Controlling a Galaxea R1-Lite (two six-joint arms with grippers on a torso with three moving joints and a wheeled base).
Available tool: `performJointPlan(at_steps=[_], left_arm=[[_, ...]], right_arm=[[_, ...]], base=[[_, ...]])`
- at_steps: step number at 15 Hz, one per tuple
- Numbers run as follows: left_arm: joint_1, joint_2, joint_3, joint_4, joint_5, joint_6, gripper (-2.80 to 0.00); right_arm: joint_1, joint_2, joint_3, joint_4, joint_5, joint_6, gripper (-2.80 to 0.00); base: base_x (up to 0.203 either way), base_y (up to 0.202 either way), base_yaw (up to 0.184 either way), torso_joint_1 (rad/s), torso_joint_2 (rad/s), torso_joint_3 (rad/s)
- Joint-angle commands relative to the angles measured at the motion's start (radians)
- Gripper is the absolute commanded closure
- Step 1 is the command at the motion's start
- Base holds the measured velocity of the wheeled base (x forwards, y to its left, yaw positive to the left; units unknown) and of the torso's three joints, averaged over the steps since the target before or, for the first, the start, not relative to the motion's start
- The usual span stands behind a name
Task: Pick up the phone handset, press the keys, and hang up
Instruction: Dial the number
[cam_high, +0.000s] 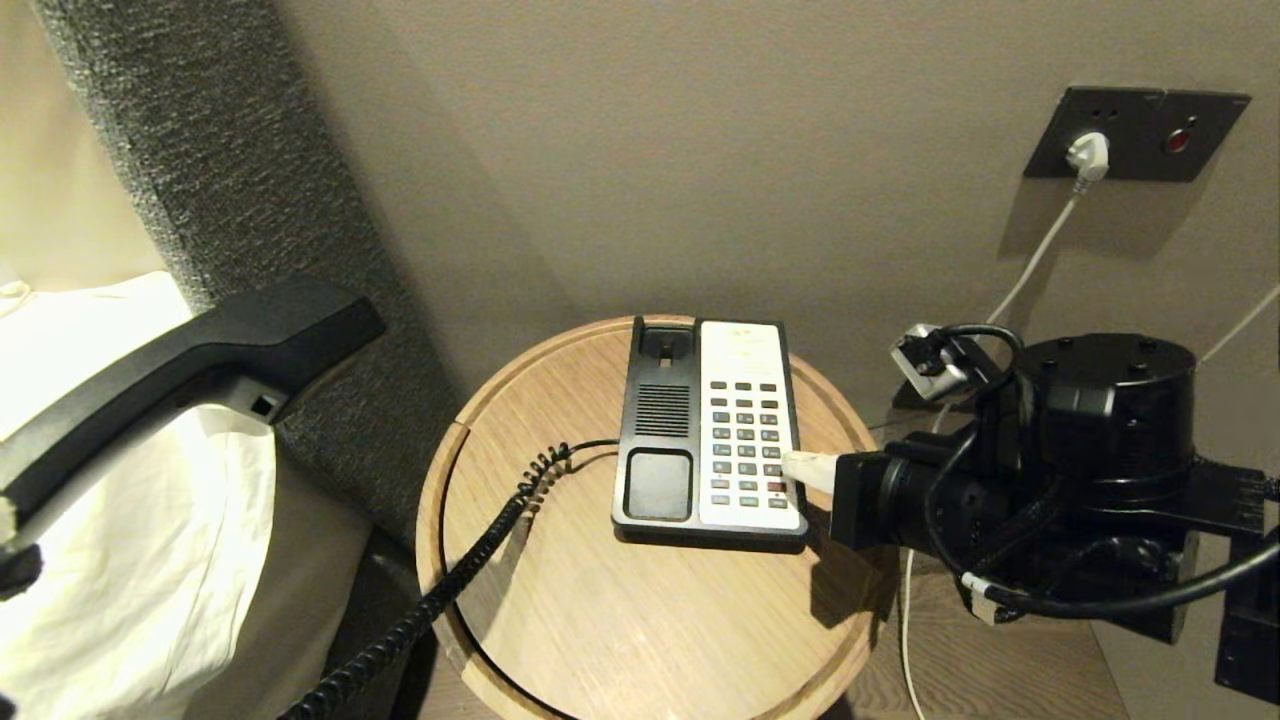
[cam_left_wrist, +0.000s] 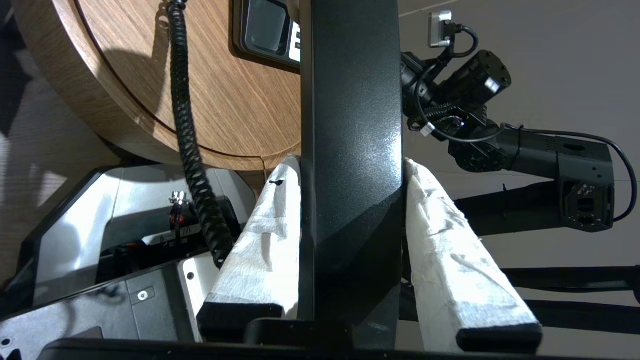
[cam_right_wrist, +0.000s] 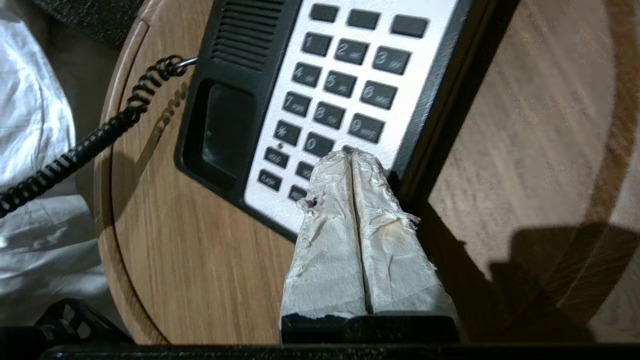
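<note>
- Round, pale oak-grain bedside table (cam_high: 600, 600) fills the near ground, its raised rim smooth, set against a plain beige wall.
- Nearest us, the black coiled cord (cam_high: 450, 580) springs off the table's front-left edge, ribbed and glossy.
- Up on the left, lifted well clear of the table, the long, slim black plastic phone handset (cam_high: 190, 370) with its thick rounded ends hangs in the air, and the left gripper (cam_left_wrist: 352, 200) has it clamped between white, crinkled, tape-wrapped fingers (cam_left_wrist: 265, 235). Pick-up: done!
- Mid-table sits the flat, rectangular black-and-white phone base (cam_high: 710, 430), cradle empty, rows of small dark square keys (cam_right_wrist: 345, 85) on the white panel.
- Here comes the right gripper (cam_high: 800, 468), wrapped fingers pressed tight together into one blunt point, tip down among the lower right keys, near the zero. Whether a key is actually pushed down I can't quite tell.
- So key-pressing looks under way; hanging up remains.
- Far back, a dark wall socket plate (cam_high: 1135, 135) with a white plug (cam_high: 1088, 155).
</note>
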Motion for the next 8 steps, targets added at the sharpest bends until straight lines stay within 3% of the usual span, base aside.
performJointPlan(at_steps=[1,8], left_arm=[[0.000,0.000,0.000,0.004,0.002,-0.005,0.00],[0.000,0.000,0.008,0.002,0.002,-0.003,0.00]], right_arm=[[0.009,-0.008,0.003,-0.004,0.000,0.003,0.00],[0.024,0.004,0.034,0.001,-0.002,0.006,0.00]], base=[[0.000,0.000,0.000,0.000,0.00,0.000],[0.000,0.000,0.000,0.000,0.00,0.000]])
